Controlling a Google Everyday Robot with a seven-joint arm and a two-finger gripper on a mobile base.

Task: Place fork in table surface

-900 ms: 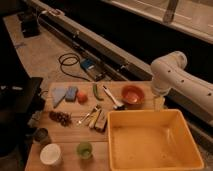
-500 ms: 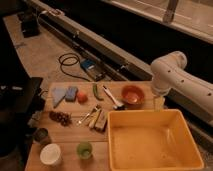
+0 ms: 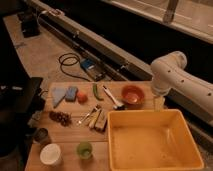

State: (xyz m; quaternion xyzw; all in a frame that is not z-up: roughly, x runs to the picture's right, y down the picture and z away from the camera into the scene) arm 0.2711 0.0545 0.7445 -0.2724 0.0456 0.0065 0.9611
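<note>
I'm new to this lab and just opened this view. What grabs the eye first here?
The big yellow tub fills the front right of the table surface. Behind it the white arm bends down, its hand at the right edge beside the orange bowl. The fork lies mid-table, right of the grapes.

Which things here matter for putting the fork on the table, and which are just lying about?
Job: slim silver metal fork; tan wooden plank tabletop; robot's claw, just right of the round orange bowl.
Lying about: that bowl; big yellow plastic tub; green pepper; white-handled utensil; dark grape bunch; small green cup.
</note>
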